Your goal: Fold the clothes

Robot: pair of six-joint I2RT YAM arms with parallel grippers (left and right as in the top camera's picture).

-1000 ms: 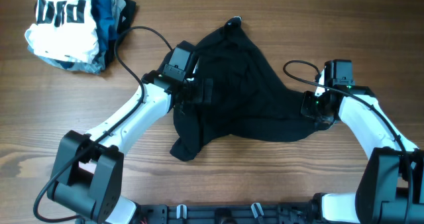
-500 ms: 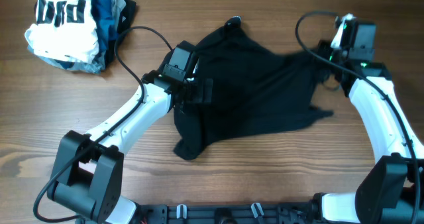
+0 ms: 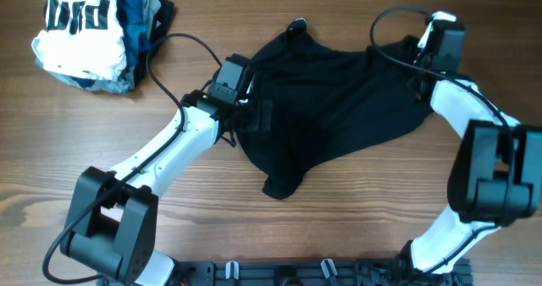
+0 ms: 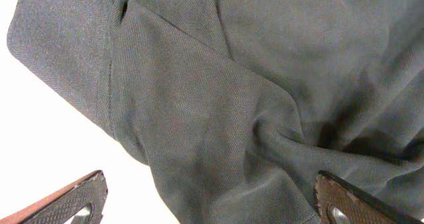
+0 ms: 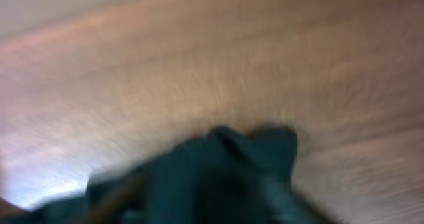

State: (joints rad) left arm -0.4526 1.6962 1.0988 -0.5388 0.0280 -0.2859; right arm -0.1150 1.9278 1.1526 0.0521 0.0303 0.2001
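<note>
While the black clothes [image 3: 330, 108] lie spread across the middle of the tabletop [image 3: 356, 235], both arms sit right at its borders, 1 on each side. Left tool [image 3: 254, 115] hovers over the left edge of the cloth; the wrist view shows its 2 fingertips [image 4: 79, 199] set wide apart, parted over wrinkled fabric [image 4: 218, 105] and gripping nothing. Right tool [image 3: 421, 70] is at the far right corner of the garment. Its own camera is a blur with a dark bunch of cloth [image 5: 225, 171] low in frame, so I cannot tell whether it grips or not. A narrow tail of fabric points toward the near edge. Bare wood shows in front of that tail, and more between the garment and the pile [image 3: 85, 32] in the far left corner, well apart. Count: 1 black garment, 2 arms, 1 pile mixing white black-striped, blue and grey pieces.
</note>
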